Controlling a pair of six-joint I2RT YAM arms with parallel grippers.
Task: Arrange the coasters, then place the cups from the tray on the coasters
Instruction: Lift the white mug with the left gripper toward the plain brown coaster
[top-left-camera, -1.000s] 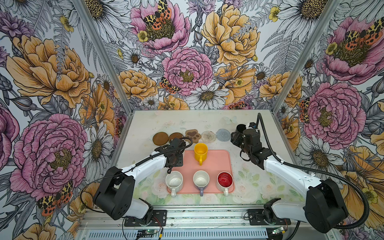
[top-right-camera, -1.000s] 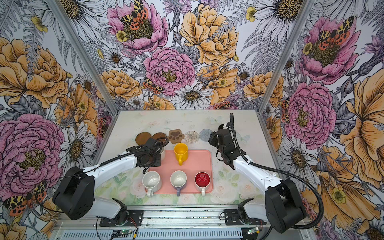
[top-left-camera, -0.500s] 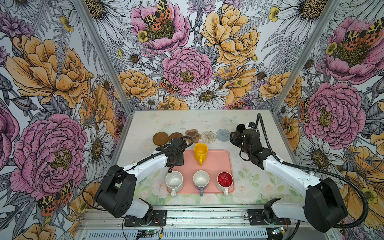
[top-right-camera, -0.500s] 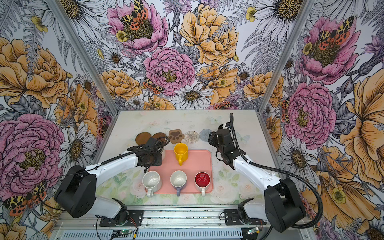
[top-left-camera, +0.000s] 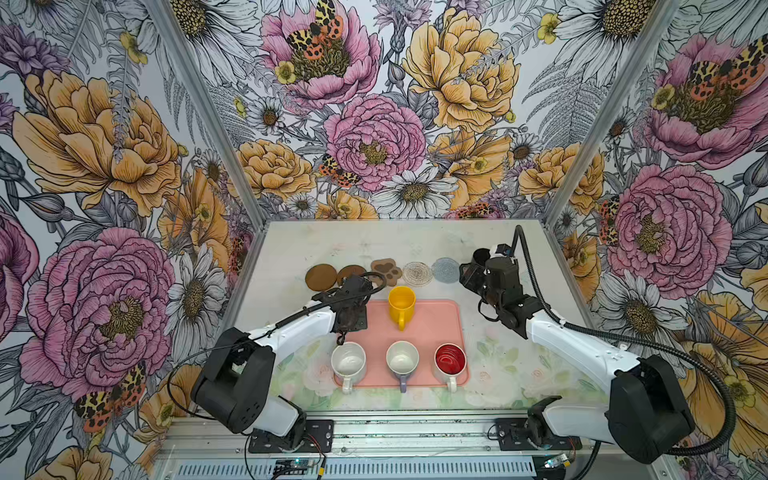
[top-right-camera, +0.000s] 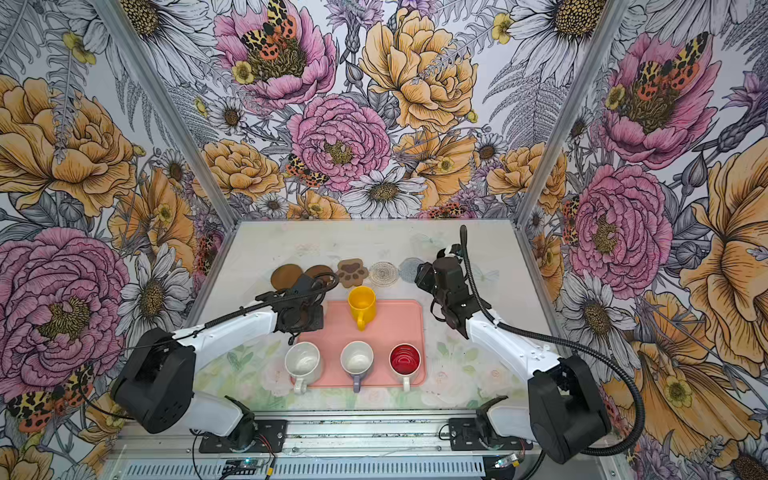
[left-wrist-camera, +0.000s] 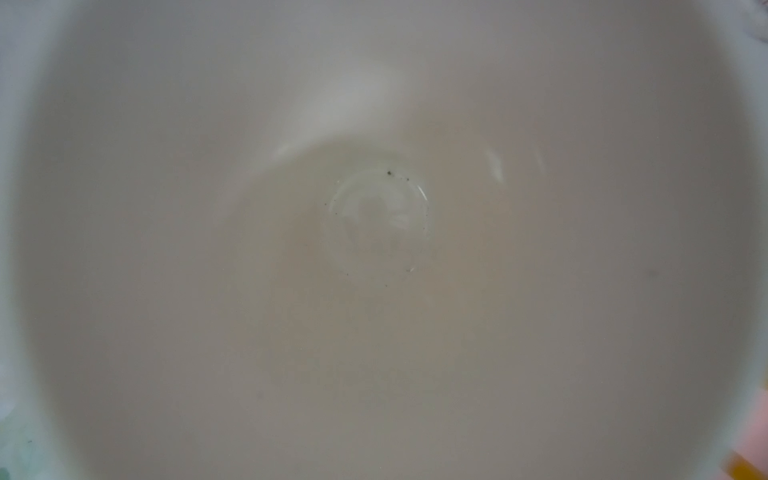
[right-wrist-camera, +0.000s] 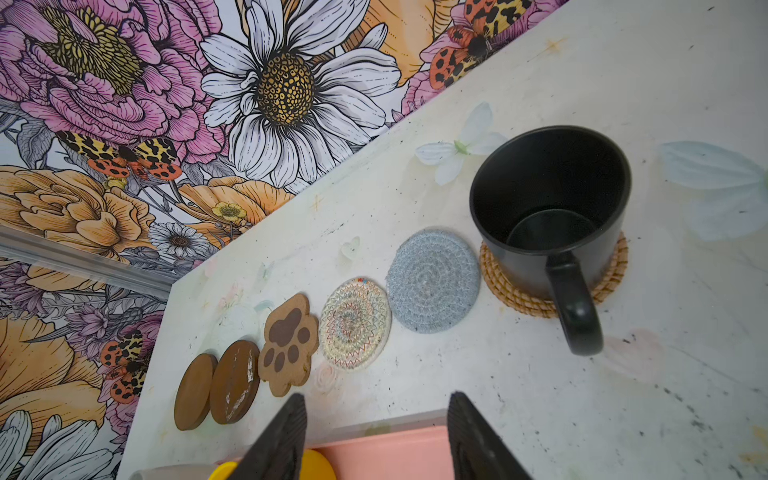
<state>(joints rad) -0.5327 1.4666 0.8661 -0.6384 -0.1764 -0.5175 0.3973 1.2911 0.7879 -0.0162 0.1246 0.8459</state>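
Closing of the left gripper (top-left-camera: 352, 313) is the main change from a second ago. Its jaws, then partly apart, have come together, while its arm has barely shifted and stays over the far left corner of the salmon-pink tray (top-left-camera: 432, 328). The left wrist view is filled by the pale inside of the speckled white mug (left-wrist-camera: 382, 249), with dark flecks on its floor. The fingers do not show there and the gripper body hides the mug in both top views, so I cannot tell whether the jaws pinch its wall. The right gripper (right-wrist-camera: 376, 440) sits where it was, above the table off the tray's far right corner, jaws apart and holding nothing. The cups have not moved. The yellow mug (top-left-camera: 401, 305) stands at the tray's far edge. The white mug (top-left-camera: 348, 361), lavender mug (top-left-camera: 402, 358) and red-lined white mug (top-left-camera: 450, 359) line the near edge, handles toward the robot. The black mug (right-wrist-camera: 548, 208) stands on the rattan coaster (right-wrist-camera: 511, 297). Beside it run the bare pale blue woven coaster (right-wrist-camera: 432, 280), patterned round coaster (right-wrist-camera: 355, 324), paw-shaped coaster (right-wrist-camera: 289, 345) and two dark brown discs (right-wrist-camera: 235, 382), touching each other.
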